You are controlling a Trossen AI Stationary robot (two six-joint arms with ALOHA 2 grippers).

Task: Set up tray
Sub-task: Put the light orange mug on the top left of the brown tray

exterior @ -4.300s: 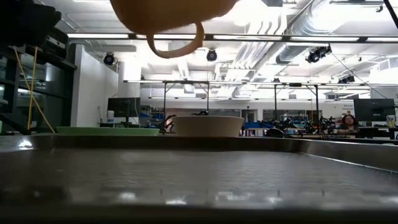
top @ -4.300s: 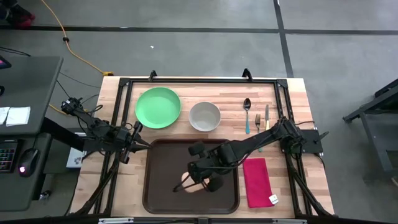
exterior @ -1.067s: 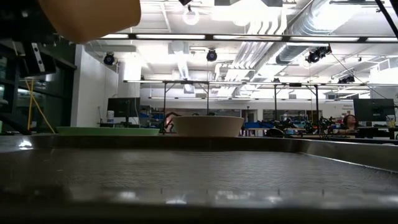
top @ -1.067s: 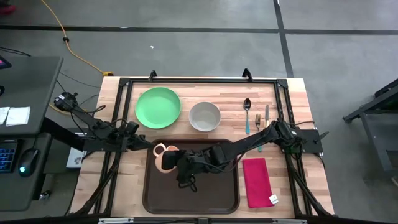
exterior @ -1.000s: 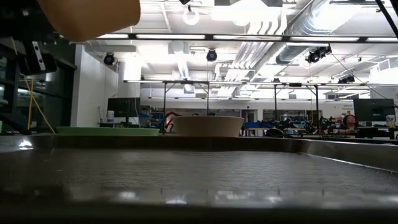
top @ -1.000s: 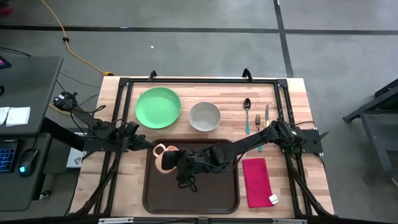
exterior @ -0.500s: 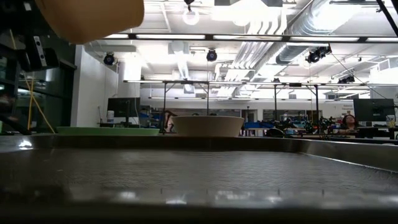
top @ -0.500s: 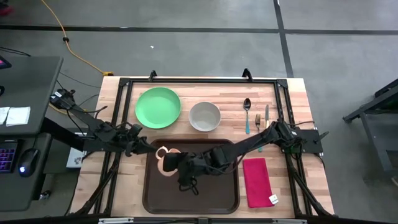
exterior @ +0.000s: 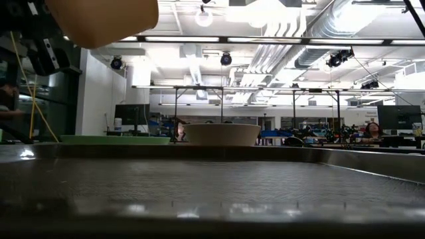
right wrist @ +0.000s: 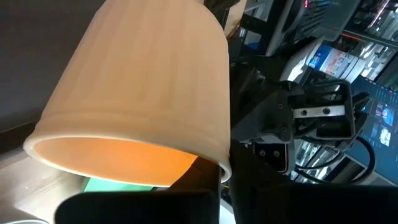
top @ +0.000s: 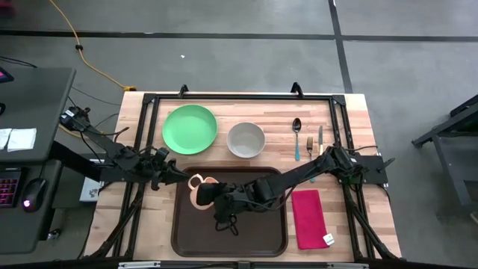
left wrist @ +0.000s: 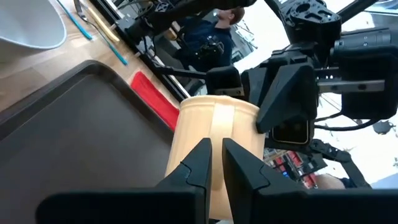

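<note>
Wooden table (top: 351, 104) below, and the tray (top: 254, 235) lies at its near middle. Right gripper (top: 212, 196) hangs over the tray's far-left corner, clamped on a tan mug (top: 200, 191). Left gripper (top: 182, 178) meets it there, fingers (left wrist: 200, 158) still part open at the mug's handle.

A big tan cup (right wrist: 140, 87) fills the picture

The cup lies tipped on its side, its open mouth facing low and toward us — the inside glows orange. Faint lines run down its smooth side. Behind it is the dark brown tray (right wrist: 37, 56). A bit of green (right wrist: 115, 185) peeks out just under the cup's rim. Past the cup sits the dark shape of the other arm (right wrist: 298, 118) — with screws and a grey block. Blue boxes (right wrist: 333, 59) show far behind.
</note>
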